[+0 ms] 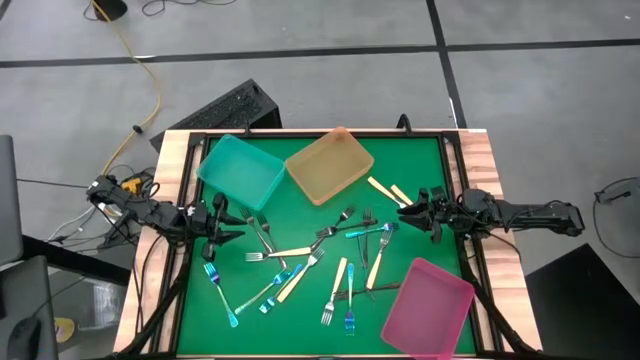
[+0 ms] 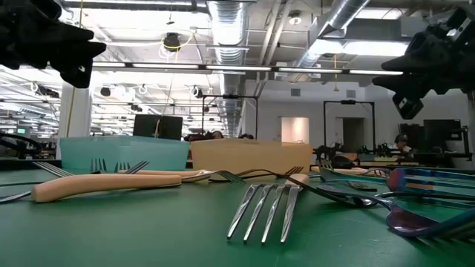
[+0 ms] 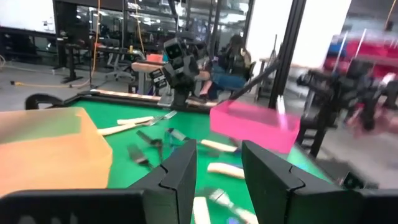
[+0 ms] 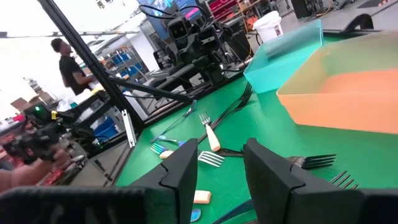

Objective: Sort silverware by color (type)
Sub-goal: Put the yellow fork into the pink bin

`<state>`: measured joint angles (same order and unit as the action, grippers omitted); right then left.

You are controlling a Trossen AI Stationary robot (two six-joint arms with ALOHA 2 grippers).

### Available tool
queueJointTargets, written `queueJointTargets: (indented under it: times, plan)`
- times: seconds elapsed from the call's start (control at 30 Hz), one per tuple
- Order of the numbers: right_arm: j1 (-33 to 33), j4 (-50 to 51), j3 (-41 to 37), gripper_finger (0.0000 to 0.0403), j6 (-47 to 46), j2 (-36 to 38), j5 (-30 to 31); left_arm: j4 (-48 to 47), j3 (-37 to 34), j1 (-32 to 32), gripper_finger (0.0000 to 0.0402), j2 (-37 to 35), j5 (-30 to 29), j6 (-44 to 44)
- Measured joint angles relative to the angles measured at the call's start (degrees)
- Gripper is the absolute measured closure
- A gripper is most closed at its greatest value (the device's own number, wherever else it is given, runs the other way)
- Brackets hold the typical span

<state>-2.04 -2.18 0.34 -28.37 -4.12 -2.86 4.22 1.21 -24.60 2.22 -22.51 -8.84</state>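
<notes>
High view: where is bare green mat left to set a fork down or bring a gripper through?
Bare mat lies between the teal tray and the left gripper, along the near left corner below the blue fork, and between the amber tray and the table's far right rim. The middle, from the left gripper to the pink tray, is crowded with silverware.

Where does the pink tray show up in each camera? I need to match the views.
High view: pink tray, near the table's front right corner.
Low view: not visible.
Left wrist view: pink tray, ahead of the open fingers, beyond scattered silverware.
Right wrist view: not in it.
Shared landmark: the amber tray.
</notes>
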Motion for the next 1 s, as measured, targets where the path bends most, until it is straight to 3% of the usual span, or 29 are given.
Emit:
queueJointTargets:
  times: [0.13, 0.67, 1.0]
  plan:
    - [-0.02, -0.08, 0.0, 0.0251, 4.2, 0.0, 0.25, 3.41, 0.0, 0.0, 0.0289, 0.0, -0.63, -2.58]
    - [-0.07, -1.46, 0.01, 0.0251, 4.43, 0.0, 0.52, 3.68, 0.0, 0.02, 0.0289, 0.0, -11.39, -3.99]
    - [-0.81, -0.58, 0.02, 0.0251, 5.87, 0.0, 7.39, 4.34, 0.0, 0.0, 0.0289, 0.0, -12.62, -4.22]
